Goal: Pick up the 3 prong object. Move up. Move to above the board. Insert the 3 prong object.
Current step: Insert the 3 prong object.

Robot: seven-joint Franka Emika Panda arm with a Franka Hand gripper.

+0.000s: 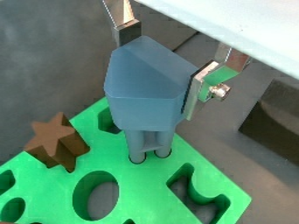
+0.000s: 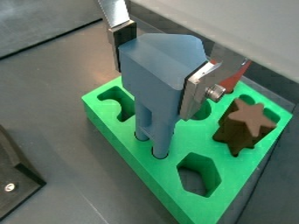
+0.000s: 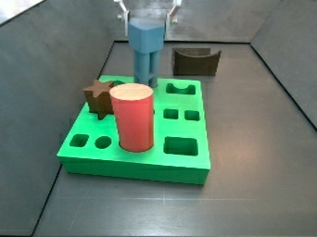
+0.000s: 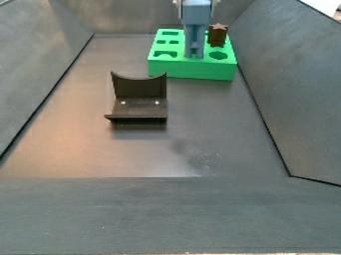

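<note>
My gripper (image 1: 163, 66) (image 2: 162, 66) is shut on the solid upper body of the light-blue 3 prong object (image 1: 146, 92) (image 2: 158, 83), which hangs upright. Both side views show the gripper (image 3: 148, 11) (image 4: 196, 6) over the green board (image 3: 130, 165) (image 4: 213, 70) with the 3 prong object (image 3: 146, 46) (image 4: 196, 35) under it. The thin legs reach down to the board's top (image 1: 140, 179) (image 2: 126, 150). The legs hide whatever hole lies below them.
A brown star piece (image 1: 52, 140) (image 2: 246, 122) (image 3: 96, 93) sits in the board beside the legs. A tall red cylinder (image 3: 133, 116) stands in the board's front part. A dark fixture (image 3: 196, 61) (image 4: 136, 97) with a U-shaped notch stands on the floor beyond the board. Sloping grey walls enclose the floor.
</note>
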